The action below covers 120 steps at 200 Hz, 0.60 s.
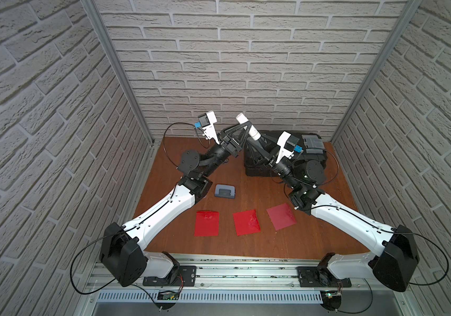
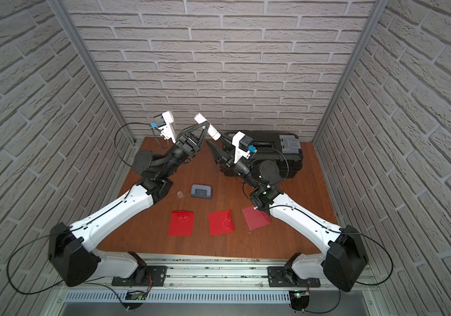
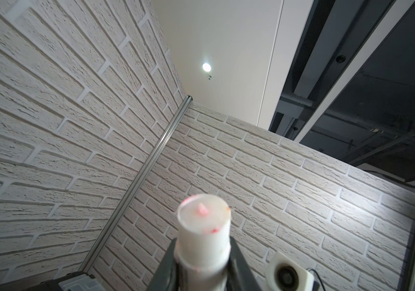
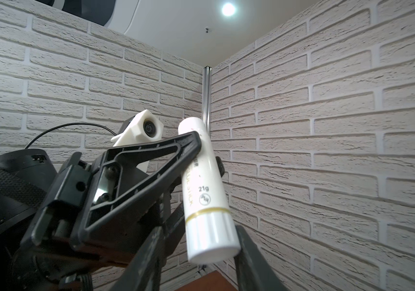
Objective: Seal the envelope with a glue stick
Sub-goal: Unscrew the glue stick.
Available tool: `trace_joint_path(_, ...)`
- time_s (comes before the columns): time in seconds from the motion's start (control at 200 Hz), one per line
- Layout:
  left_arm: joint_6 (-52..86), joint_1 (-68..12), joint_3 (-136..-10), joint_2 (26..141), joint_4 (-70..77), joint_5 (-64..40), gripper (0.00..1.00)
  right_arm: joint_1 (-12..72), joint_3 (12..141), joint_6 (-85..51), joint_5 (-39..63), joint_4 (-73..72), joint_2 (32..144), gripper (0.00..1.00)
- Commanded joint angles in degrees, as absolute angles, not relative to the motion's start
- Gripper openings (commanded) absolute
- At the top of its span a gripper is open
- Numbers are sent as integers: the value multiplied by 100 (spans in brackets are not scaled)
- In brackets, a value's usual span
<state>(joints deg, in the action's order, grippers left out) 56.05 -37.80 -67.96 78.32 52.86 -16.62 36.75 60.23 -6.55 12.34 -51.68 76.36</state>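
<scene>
Holding the glue stick (image 1: 253, 133) (image 2: 213, 132) (image 3: 203, 226) (image 4: 206, 196) in the air, well above and behind the hole punch (image 1: 224, 190) (image 2: 201, 190), my left claw (image 1: 247, 126) (image 2: 206, 125) (image 4: 207, 153) is clamped across the tube's middle. The stick is uncapped. Its bare glue end, flecked with pink, tilts up toward the back wall.

My right claw (image 1: 258, 141) (image 2: 217, 141) (image 4: 200, 228) reaches up under the stick's base, with one finger on either side of it. The jaws are partly parted, and I cannot tell whether they press on the tube.

Both my arms stretch forward from the rail and bend at the elbow. Their wrists are lifted and angled inward, so the claws meet at the stick.

A small clear cap (image 2: 180, 194) stands on the wooden table (image 1: 246, 246) just beside the hole punch, on my left arm's side. Three red envelopes (image 1: 207, 223) (image 1: 247, 222) (image 1: 281, 216) lie flat in a row, apart from one another and closer to me than the hole punch.

Beyond the hole punch, toward my right, a black case (image 1: 254, 169) (image 2: 287, 161) sits shut against the back wall. A grey lidded box (image 1: 311, 142) (image 2: 290, 143) rests on top of it. Both are closed, so their contents are hidden.
</scene>
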Motion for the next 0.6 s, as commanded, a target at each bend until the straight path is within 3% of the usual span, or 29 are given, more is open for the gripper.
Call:
trace_joint_path(0.0, 5748, -3823, -6819, 7853, 5701, -1581, 5, 3753, 6205, -817, 1632, -5904, 7648, 45)
trace_joint_path(0.445, 5796, -3850, -6849, 7862, 5822, -1600, 4, 3753, 6152, -807, 1631, -5854, 7485, 42)
trace_joint_path(0.595, 5752, -3870, -6814, 7817, 5802, -1591, 3, 3751, 6139, -839, 1593, -5879, 7472, 49)
